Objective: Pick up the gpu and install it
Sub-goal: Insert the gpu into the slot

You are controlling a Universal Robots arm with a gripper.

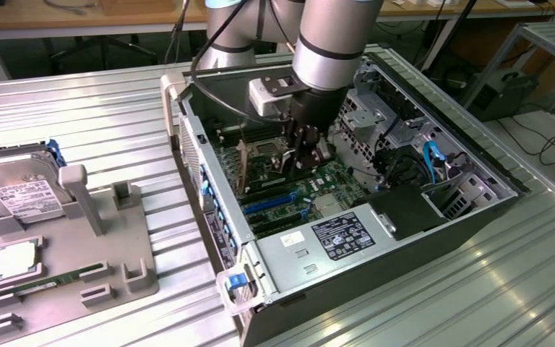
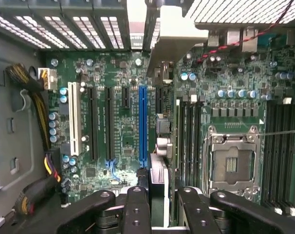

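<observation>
Outside, claw (image 1: 302, 155) sits inside the open metal computer case (image 1: 470, 210), pinching the gpu (image 1: 246, 163) edge-on above the green motherboard (image 1: 306, 189). Wrist: black ribbed fingers (image 2: 138, 209) clamp gpu (image 2: 159, 53), thin flat card with pale bracket, beside the blue slot (image 2: 142, 129)

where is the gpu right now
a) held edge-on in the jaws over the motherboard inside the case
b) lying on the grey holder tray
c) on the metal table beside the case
a: the gpu stands edge-on between the gripper jaws, over the motherboard slots inside the case.
</observation>
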